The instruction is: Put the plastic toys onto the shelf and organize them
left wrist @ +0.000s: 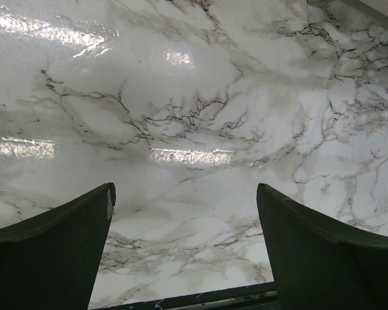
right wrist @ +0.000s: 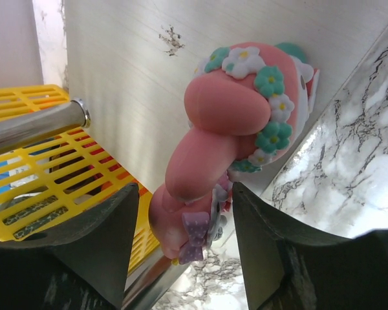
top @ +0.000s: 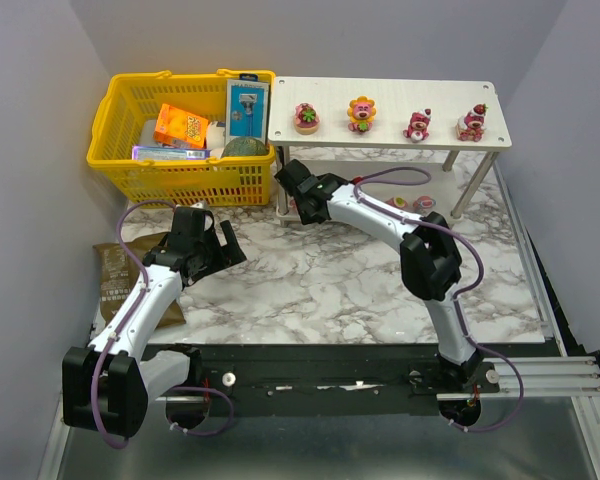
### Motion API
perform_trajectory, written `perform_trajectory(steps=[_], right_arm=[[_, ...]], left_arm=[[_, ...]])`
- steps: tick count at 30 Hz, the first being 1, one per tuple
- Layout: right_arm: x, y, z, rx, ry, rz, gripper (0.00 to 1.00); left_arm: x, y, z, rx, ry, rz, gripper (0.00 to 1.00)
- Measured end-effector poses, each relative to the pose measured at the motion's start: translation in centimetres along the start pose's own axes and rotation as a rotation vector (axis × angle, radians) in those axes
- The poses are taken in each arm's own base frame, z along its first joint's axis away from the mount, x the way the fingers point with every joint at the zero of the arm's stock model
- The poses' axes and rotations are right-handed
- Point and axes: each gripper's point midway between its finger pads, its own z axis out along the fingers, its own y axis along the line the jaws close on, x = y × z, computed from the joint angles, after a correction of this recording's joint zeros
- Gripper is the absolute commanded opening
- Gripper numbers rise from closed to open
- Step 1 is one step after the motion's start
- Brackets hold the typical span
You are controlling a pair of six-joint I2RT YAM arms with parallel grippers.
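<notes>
Right fingers (right wrist: 116, 219) half apart w/ pink toy (right wrist: 226, 110) between, grip unclear, prob. setting it at shelf (right wrist: 149, 77); left fingers (left wrist: 58, 245) wide open.

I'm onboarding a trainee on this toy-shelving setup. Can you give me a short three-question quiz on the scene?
1. How many glossy plastic figurines stand on the top tier of the white wood-grain shelf?
2. True or false: the left end effector grips a figurine.
3. The pink flower-wreathed figurine at the right end effector is: A) lifted high above the shelf; B) under the shelf's top tier, near its silver metal leg; C) atop the shelf.
Key: 1) four; 2) false, it is open and empty; 3) B.
</notes>
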Motion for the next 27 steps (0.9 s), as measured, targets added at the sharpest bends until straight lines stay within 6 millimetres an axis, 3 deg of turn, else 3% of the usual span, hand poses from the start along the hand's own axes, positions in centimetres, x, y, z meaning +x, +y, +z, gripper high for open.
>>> perform_trajectory(steps=[7, 16, 27], right_arm=[[-0.2, 0.3, 0.0, -0.034, -0.001, 0.022, 0.74], [-1.0, 1.6, -1.7, -0.084, 0.019, 0.061, 0.78], [-2.6, -0.6, -2.8, -0.064, 0.020, 0.039, 0.79]], left_arm=[[0.0, 0.0, 0.0, 0.000, 0.000, 0.000, 0.99], [0.0, 0.0, 0.0, 0.000, 0.000, 0.000, 0.99], [0.0, 0.0, 0.0, 0.000, 0.000, 0.000, 0.99]])
